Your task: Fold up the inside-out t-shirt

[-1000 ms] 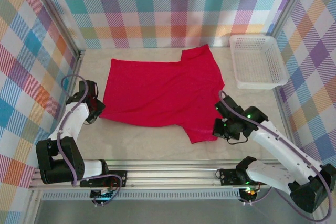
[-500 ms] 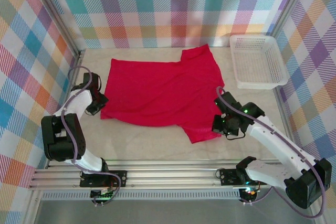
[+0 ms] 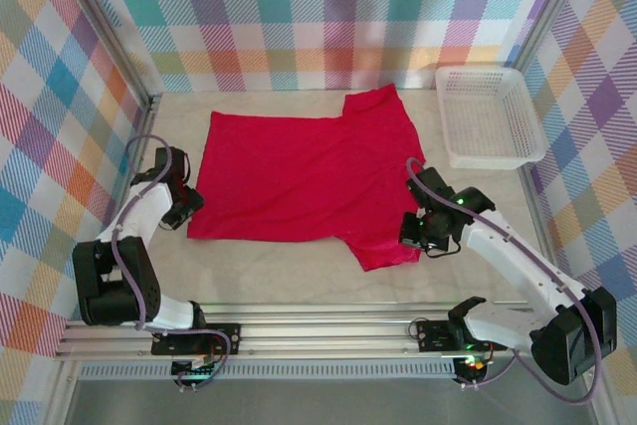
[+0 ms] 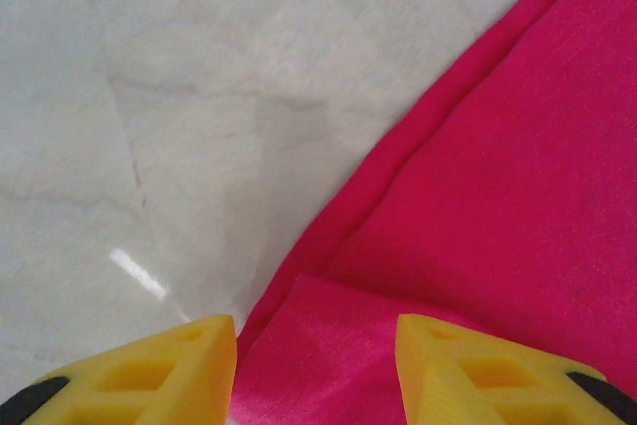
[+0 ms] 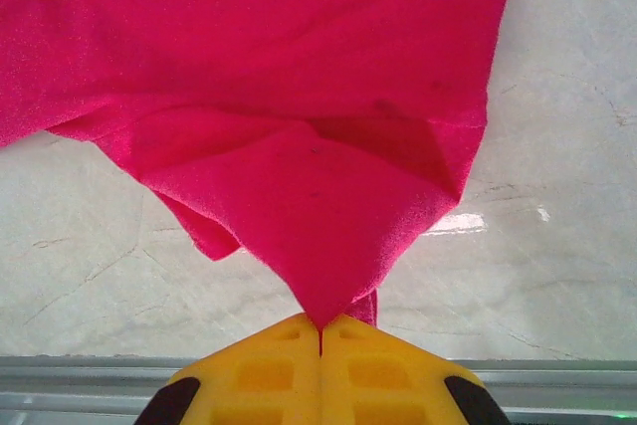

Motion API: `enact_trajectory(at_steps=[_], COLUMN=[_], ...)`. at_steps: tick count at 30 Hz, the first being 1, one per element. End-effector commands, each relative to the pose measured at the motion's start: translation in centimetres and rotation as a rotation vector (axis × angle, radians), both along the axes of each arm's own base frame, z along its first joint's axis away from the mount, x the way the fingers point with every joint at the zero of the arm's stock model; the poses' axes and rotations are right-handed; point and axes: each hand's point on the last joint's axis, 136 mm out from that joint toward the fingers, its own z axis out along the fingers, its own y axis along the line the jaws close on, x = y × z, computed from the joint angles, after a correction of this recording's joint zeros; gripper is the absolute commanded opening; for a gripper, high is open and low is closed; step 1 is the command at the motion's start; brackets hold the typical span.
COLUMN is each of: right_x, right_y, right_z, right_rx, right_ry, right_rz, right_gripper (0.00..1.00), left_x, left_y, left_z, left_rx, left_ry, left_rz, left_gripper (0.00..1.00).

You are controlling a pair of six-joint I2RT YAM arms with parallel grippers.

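Simply a plain red t-shirt (image 3: 299, 176)

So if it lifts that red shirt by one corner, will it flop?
Probably flops: the t-shirt sags in soft folds from the right arm's jaws. Pushed, it would likely bunch, as its doubled-over edge by the left jaws suggests.

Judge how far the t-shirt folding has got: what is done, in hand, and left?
Done: the red t-shirt lies spread flat, no fold made. In hand: the right tool pinches fabric by its near sleeve; the left tool stands open at its left edge. Left: every fold.
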Motion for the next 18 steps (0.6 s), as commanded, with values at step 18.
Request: enact_trajectory(at_steps=[18], right_x=[0.5], right_y=[-0.1], right_z=[0.6], right_rx=[0.037], right_ry=[-0.025], right_rz=[0.015], right_gripper=[0.0], left_x=[-4.2], left_y=[-0.6], left_z=[-4.0], left_rx=[-0.056], left_ry=[0.053], left_rz=[0.129], left_gripper=[0.61])
